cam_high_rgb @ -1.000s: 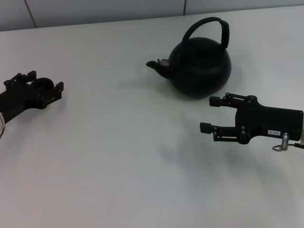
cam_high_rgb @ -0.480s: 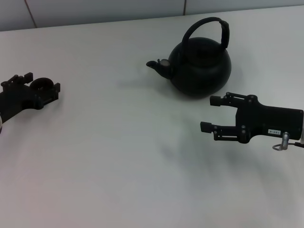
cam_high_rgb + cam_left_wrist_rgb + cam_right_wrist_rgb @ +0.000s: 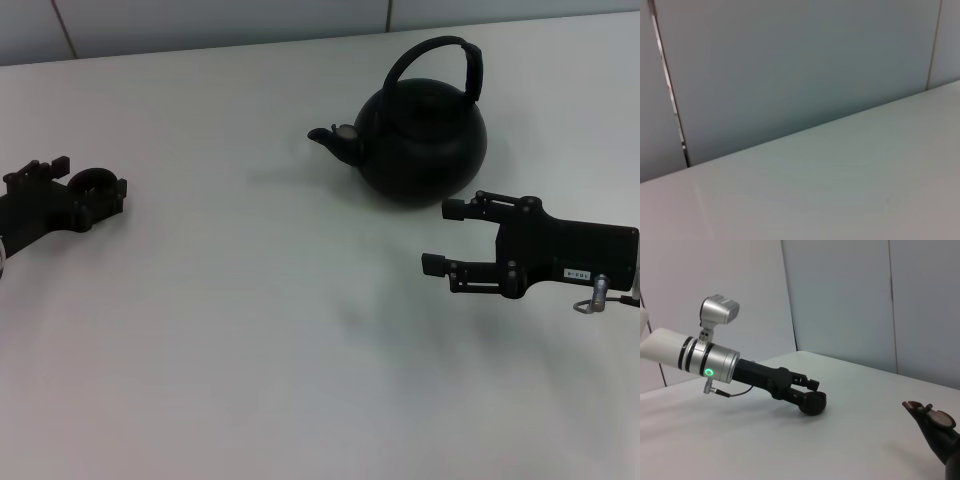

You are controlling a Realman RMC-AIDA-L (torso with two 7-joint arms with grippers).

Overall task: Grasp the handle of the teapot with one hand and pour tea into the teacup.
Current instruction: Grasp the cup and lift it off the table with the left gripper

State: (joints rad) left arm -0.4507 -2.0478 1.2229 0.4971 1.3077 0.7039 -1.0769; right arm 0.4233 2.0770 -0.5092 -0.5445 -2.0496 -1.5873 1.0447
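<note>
The matte-black teapot (image 3: 425,135) stands upright at the back right of the white table, its spout (image 3: 330,137) pointing left and its arched handle (image 3: 470,62) up. My right gripper (image 3: 442,238) is open and empty, in front of the teapot and a little to its right, apart from it. My left gripper (image 3: 90,176) at the far left is shut on the small black teacup (image 3: 94,184), low at the table. The right wrist view shows that cup (image 3: 813,403) in the left gripper (image 3: 810,392) and the spout tip (image 3: 932,420).
The white table (image 3: 250,330) runs wide between the cup and the teapot. A grey panelled wall (image 3: 200,20) stands behind the table's back edge. The left wrist view shows only table (image 3: 840,190) and wall (image 3: 790,65).
My left gripper with the teacup has shifted slightly left and lower. The right arm and the teapot have stayed put.
</note>
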